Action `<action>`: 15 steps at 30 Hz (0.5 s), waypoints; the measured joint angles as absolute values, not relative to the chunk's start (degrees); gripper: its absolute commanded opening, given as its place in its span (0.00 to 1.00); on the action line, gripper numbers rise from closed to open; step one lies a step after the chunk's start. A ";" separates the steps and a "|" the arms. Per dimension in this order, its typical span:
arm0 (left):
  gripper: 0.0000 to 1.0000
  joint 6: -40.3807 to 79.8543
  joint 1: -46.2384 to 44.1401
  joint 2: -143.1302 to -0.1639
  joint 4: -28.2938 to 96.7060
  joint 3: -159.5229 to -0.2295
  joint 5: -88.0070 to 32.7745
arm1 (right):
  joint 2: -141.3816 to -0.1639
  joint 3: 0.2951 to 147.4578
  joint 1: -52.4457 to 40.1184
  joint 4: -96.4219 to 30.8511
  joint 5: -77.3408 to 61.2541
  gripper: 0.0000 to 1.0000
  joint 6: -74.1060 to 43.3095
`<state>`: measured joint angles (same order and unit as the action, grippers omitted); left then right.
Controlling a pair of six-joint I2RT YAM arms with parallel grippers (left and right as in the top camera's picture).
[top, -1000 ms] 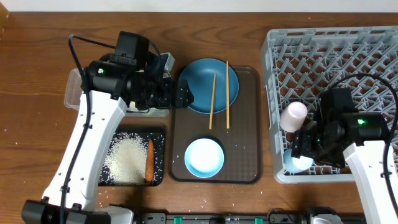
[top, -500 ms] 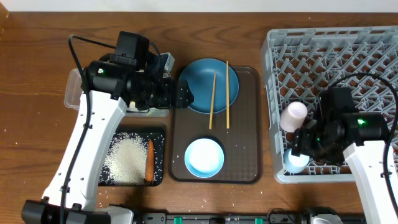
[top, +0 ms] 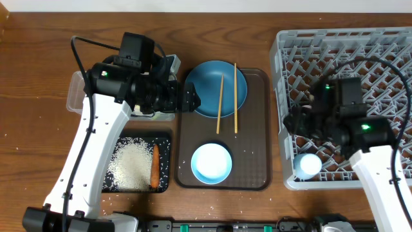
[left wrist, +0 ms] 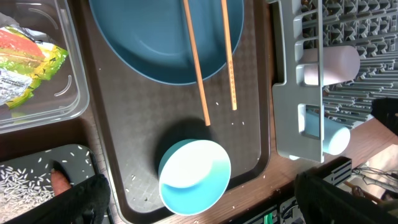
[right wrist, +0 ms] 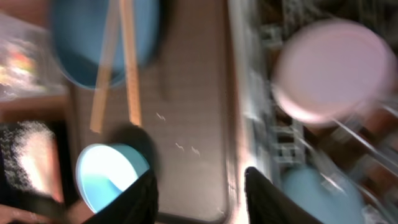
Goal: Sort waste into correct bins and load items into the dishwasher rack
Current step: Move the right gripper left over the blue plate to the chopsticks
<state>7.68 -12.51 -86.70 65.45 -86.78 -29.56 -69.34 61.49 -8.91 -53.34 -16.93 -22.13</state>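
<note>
Chopsticks [top: 226, 96] on dark blue plate [top: 205, 84], long axis front-to-back, just beside left gripper [top: 188, 98], spread wide, empty; right gripper [top: 297, 122] farther, over dishwasher rack [top: 380, 51], parted, empty.

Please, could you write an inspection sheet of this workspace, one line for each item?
Surface: wooden table, brown serving tray on it.
Job's things: blue plate, chopsticks, light blue bowl on the serving tray; pink cup, light blue cup in the rack; snack wrapper in the clear tub; rice, carrot in the black tray.
Clutter: loose grains on the serving tray.
Grippers: left gripper open, empty; right gripper open, empty.
Cables: black cable arcs above the rack.
Surroundings: pale strip beyond the far edge.
</note>
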 measured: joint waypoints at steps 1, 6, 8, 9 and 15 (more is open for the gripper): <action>0.97 7.68 -12.51 -86.70 65.45 -86.78 -29.58 | -69.54 61.47 -10.46 -51.11 -17.04 0.38 -23.14; 0.97 7.68 -12.51 -86.70 65.47 -86.78 -29.56 | -72.49 61.47 -18.52 -40.95 -15.84 0.36 -28.51; 0.97 7.68 -12.51 -86.70 65.47 -86.78 -29.58 | -74.56 61.47 -21.47 -37.78 -14.35 0.36 -30.30; 0.97 7.68 -12.51 -86.70 65.45 -86.76 -29.58 | -75.77 61.45 -22.90 -35.88 -13.32 0.35 -31.03; 0.97 7.68 -12.51 -86.70 65.47 -86.76 -29.58 | -82.46 62.59 -27.27 -33.04 -7.79 0.35 -32.95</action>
<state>7.68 -12.51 -86.70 65.47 -86.76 -29.58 -82.46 62.59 -27.27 -33.04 -7.79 -32.95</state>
